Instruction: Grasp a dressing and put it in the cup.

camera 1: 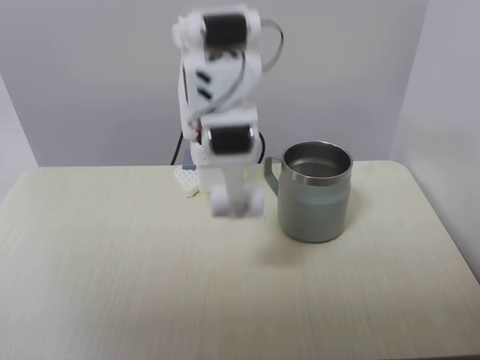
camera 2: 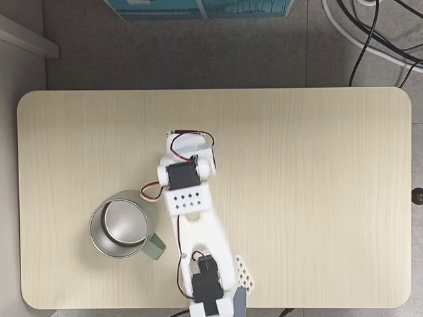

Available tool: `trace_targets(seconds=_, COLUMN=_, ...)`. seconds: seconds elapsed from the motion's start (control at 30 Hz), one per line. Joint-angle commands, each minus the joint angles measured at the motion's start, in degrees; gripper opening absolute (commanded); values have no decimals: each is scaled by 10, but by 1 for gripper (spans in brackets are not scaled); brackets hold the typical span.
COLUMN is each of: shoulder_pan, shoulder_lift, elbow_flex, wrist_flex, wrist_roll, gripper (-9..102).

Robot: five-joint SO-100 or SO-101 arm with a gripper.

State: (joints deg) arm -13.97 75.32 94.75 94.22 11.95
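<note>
Arm: white printed arm [camera 1: 221, 112] with black servo blocks, folded up tall at the back of the table in a fixed view from the front. From the top-down fixed view the arm [camera 2: 193, 218] runs from the bottom edge of the table up toward the middle.

Gripper: honestly can't tell. The lower end of the arm is smeared with blur in the front view, and from above the arm's own body sits over whatever is under it. So I can't say if the jaws are wide, narrow or holding something.

Dressing: can't pick it out in either fixed view. There's a blurry white blob at the bottom of the arm from the front, but I can't tell if that's arm plastic or something else.

Cup: grey-green mug [camera 1: 316, 191] with a shiny steel rim, standing upright on the table, just to the right of the arm from the front, handle pointing toward the arm. From above the cup [camera 2: 122, 228] is at lower left, just beside the arm, handle toward lower right. Inside looks like bare steel, as far as I can see.

Table: pale wood-grain top [camera 1: 112, 270] with rounded corners [camera 2: 317, 165].

Cables: black ones [camera 2: 370, 33] on the grey floor past the top right of the table, seen from above.
</note>
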Motion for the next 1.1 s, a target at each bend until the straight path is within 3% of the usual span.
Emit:
trace_targets(seconds=0.0, shoulder_pan=-42, shoulder_lift=-40, elbow_flex=42, wrist_flex=32, wrist_roll=-31, gripper=0)
trace_targets(seconds=0.47, shoulder_pan=-410, shoulder_lift=-117, elbow_flex=14, wrist_flex=98, wrist_roll=-188, gripper=0)
trace_targets(seconds=0.83, shoulder_pan=-437, shoulder_lift=-144, elbow_flex=-42, wrist_flex=98, wrist_roll=-202, gripper=1)
trace_targets(seconds=0.9, shoulder_pan=-437, shoulder_lift=-153, elbow_flex=-53, wrist_flex=98, wrist_roll=-203, gripper=6)
trace_targets(seconds=0.97, shoulder_pan=-439, shoulder_lift=-164, elbow_flex=-70, wrist_flex=98, wrist_roll=-211, gripper=24)
trace_targets(seconds=1.07, shoulder_pan=-441, shoulder_lift=-172, elbow_flex=-83, wrist_flex=98, wrist_roll=-213, gripper=32)
